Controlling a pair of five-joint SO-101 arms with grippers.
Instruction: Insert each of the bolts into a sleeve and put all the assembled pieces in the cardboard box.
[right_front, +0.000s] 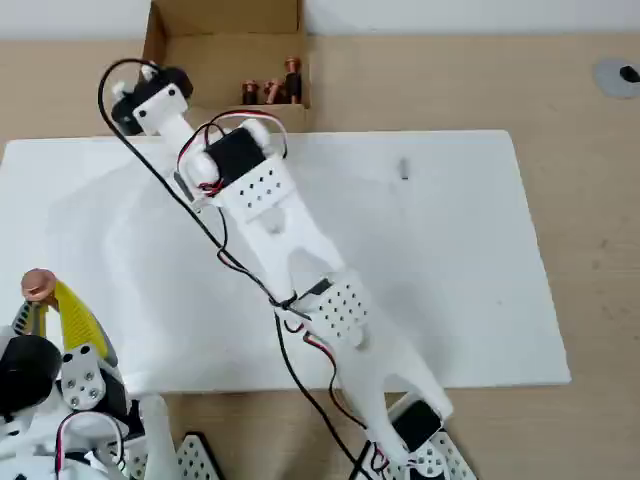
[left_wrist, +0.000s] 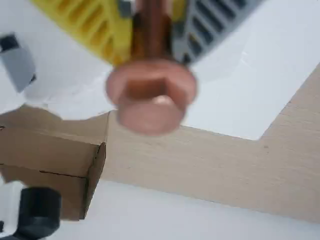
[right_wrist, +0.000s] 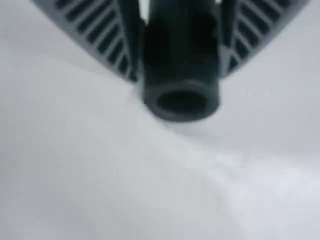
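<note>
My left gripper (right_front: 38, 303) sits at the table's front left corner, shut on a copper bolt (right_front: 38, 284). In the left wrist view the bolt (left_wrist: 150, 95) hangs head-outward between a yellow and a grey finger of that gripper (left_wrist: 150, 52). My right arm stretches diagonally across the white mat (right_front: 450, 260). Its gripper (right_front: 140, 97) is at the mat's far left, just in front of the near wall of the cardboard box (right_front: 225, 45). It is shut on a black sleeve (right_wrist: 181, 80) whose open end shows. Three assembled copper pieces (right_front: 271, 90) stand inside the box.
The right arm's links (right_front: 290, 240) and black cable (right_front: 180, 200) cross the middle of the mat. A small grey item (right_front: 404, 168) lies on the mat's far right part. A grey disc (right_front: 618, 76) sits on the wooden table at the far right corner.
</note>
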